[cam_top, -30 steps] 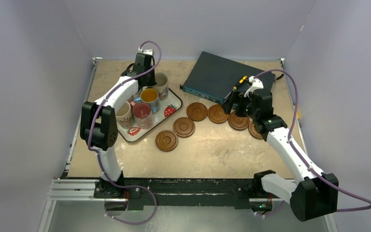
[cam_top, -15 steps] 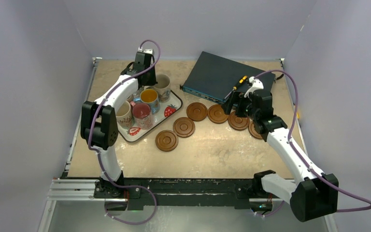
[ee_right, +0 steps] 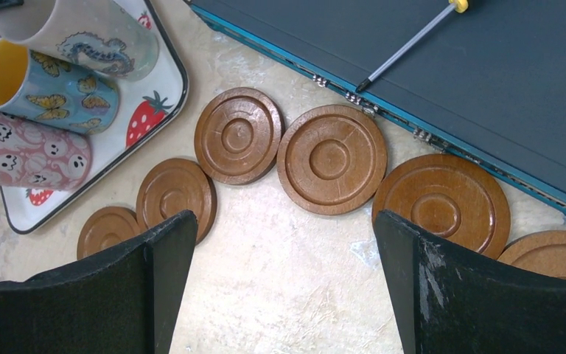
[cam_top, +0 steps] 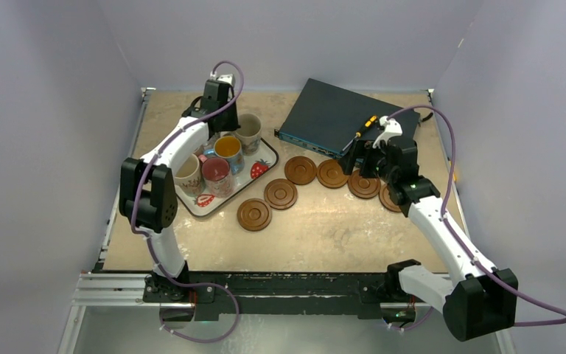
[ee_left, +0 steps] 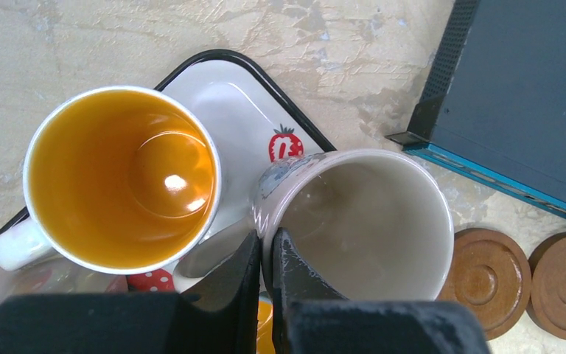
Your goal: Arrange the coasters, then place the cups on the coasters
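Observation:
Six brown coasters lie in an arc from the front one (cam_top: 254, 214) past the middle (cam_top: 301, 170) to the right end (cam_top: 390, 198). Several cups stand on the strawberry tray (cam_top: 267, 153): an orange-lined one (ee_left: 121, 177), a pink one (cam_top: 217, 173) and a cream one (cam_top: 189, 171). At the tray's far corner my left gripper (ee_left: 267, 254) is shut on the near wall of a cream cup (ee_left: 361, 221), one finger inside and one outside. That cup is still on the tray. My right gripper (ee_right: 284, 221) hangs open over bare table by the right coasters (ee_right: 332, 158).
A dark blue flat box (cam_top: 332, 114) lies at the back right, with a yellow-handled screwdriver (cam_top: 365, 125) on top. It borders the coaster row. White walls enclose the table on three sides.
My left gripper has closed the last bit onto the cream cup's wall, and the left arm has shifted slightly. The right arm and the coasters have stayed put.

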`<move>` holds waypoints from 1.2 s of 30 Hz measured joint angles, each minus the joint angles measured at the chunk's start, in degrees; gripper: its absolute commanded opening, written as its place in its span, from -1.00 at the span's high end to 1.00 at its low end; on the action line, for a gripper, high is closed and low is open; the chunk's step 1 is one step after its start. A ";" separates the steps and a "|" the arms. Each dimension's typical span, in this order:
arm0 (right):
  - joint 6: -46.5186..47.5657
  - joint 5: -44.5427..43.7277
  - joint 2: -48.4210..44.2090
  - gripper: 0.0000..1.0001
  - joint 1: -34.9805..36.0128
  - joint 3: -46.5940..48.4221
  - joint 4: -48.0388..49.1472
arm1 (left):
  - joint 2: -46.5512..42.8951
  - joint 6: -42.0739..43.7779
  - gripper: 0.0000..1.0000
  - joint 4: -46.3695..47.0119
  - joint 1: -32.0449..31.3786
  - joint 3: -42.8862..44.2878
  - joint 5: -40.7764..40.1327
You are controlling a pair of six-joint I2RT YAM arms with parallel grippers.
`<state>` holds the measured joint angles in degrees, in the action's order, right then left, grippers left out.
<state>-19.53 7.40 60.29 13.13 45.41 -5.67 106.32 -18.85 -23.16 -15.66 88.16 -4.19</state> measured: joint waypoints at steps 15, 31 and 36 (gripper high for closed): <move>1.64 2.86 0.07 -0.86 0.04 2.60 1.73 | 0.83 1.99 0.87 0.31 0.79 0.37 2.91; 1.57 4.13 0.50 -0.86 0.04 0.52 2.78 | 5.75 2.54 0.81 0.39 1.79 3.65 5.90; 1.57 4.20 0.50 -0.86 0.04 0.20 2.99 | 5.79 3.72 1.00 0.26 1.84 3.69 5.60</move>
<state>-17.96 11.60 60.80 13.17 45.60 -2.68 112.12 -15.14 -22.90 -13.82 91.85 1.41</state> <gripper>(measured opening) 0.932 0.087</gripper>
